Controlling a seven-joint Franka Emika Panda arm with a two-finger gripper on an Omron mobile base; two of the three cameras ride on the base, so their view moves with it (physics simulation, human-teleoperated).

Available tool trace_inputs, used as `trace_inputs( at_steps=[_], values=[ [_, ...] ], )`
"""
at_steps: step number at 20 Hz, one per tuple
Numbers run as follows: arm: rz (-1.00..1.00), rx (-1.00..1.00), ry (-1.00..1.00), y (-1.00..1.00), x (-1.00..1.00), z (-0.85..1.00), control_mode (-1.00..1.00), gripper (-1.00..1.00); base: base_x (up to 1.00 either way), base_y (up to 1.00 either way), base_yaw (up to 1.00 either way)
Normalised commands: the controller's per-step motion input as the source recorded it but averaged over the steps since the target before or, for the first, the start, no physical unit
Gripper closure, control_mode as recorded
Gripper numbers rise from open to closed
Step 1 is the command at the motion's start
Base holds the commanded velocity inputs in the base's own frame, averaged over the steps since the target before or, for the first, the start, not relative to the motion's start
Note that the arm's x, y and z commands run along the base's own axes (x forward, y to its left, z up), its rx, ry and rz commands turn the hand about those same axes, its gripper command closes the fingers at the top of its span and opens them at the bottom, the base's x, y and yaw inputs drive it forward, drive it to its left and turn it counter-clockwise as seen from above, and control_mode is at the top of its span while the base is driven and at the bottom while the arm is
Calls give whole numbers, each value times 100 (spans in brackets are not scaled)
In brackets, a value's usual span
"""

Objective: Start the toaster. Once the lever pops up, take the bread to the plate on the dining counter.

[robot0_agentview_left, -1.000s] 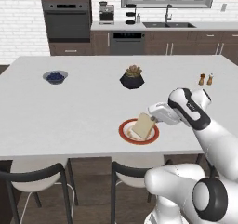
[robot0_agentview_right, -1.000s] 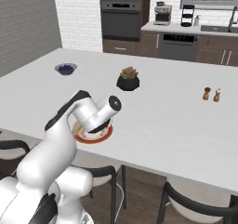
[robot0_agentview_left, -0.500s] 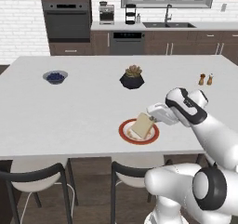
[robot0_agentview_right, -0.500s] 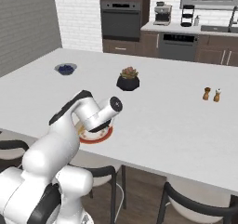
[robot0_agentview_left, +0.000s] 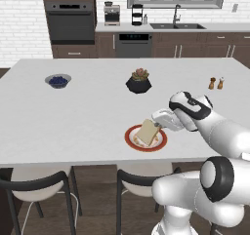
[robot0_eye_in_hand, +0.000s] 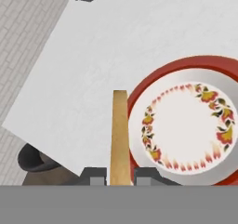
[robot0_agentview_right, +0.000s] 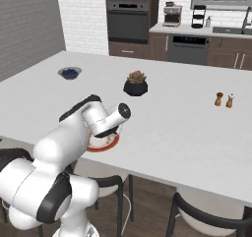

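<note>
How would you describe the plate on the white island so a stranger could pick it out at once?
Start at the large white dining counter and go to its near edge, in front of the dark potted succulent. The plate lies there, under the bread in the tool. Its red rim sets it apart from the small blue-filled bowl.

plate (robot0_agentview_right: 109, 144): red rim peeking out under the arm
dining counter (robot0_agentview_right: 167, 128): white top
bowl (robot0_agentview_right: 70, 73): far left
plant pot (robot0_agentview_right: 135, 86): mid-counter
shakers (robot0_agentview_right: 224, 100): 2, right
</note>
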Motion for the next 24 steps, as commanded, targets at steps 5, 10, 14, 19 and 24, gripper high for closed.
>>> trace_inputs(
  at_steps=[5,10,14,19,24],
  values=[
    [0,0,0,0,8,-14,-100,100,0,0,0],
    [0,0,0,0,20,-2,-100,100,0,0,0],
    [0,0,0,0,19,-8,-100,100,0,0,0],
    [0,0,0,0,15,-20,-100,100,0,0,0],
    [0,0,0,0,11,-21,-100,100,0,0,0]
  ],
)
